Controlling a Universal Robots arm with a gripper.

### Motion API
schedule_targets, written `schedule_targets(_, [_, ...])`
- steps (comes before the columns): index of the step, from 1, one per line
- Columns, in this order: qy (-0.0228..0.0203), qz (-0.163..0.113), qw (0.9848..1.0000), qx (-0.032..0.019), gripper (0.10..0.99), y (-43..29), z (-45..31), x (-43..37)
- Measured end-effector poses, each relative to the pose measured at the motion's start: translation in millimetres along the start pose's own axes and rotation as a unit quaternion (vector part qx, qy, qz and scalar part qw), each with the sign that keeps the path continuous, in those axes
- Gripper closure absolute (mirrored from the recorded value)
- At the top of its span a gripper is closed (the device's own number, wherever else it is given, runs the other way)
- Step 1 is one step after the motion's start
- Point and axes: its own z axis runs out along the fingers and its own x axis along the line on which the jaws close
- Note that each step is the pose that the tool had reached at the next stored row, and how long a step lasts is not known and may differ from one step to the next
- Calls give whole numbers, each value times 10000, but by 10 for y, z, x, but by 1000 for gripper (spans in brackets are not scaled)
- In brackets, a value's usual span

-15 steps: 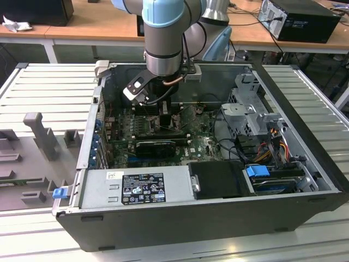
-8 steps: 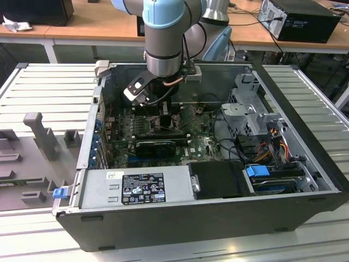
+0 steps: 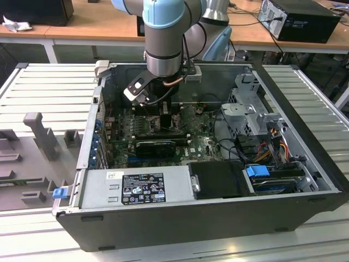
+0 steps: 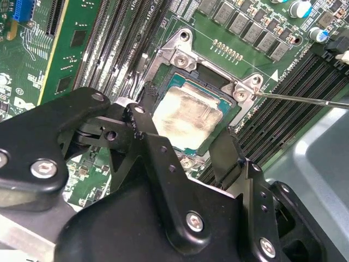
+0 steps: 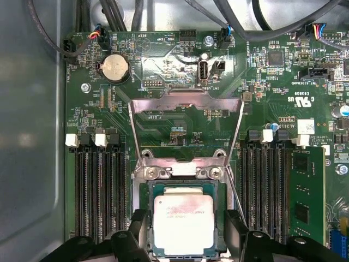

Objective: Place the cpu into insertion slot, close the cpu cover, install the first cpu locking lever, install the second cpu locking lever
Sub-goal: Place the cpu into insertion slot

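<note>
first wrist view: pale silver square cpu (image 5: pixel 183 224) lies flat in the dark black-rimmed insertion slot (image 5: pixel 145 196), black gripper (image 5: pixel 186 214) spread astride it, not clamping; thin silver-grey metal cpu cover (image 5: pixel 185 101) stands raised. placing looks nearly done; a clean lift-off without nudging the cpu seems needed

Wooden desks (image 3: pixel 109 24) behind slatted metal table (image 3: pixel 46 82)

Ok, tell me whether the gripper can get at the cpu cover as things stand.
Probably yes. The cpu cover stands open just beyond the cpu, with nothing between it and the gripper, whose open fingers straddle the cpu.
</note>
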Motion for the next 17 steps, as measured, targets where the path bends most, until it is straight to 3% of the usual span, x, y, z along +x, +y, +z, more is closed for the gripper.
schedule_targets(5, [-1, 0, 10000, 0, 435, 2, -43, 0])
schedule_targets(6, [0, 0, 10000, 0, 502, 2, -53, 0])
schedule_targets(7, [0, 0, 10000, 0, 502, 2, -60, 1])
schedule_targets(8, [-1, 0, 10000, 0, 624, 3, -75, 1])
schedule_targets(12, [0, 0, 10000, 0, 867, 5, -110, 1])
schedule_targets(13, [0, 0, 10000, 0, 867, 5, -114, 1])
schedule_targets(15, [0, 1, 10000, 0, 984, 5, -121, 1])
schedule_targets(17, [0, 1, 10000, 0, 980, 5, -126, 1])
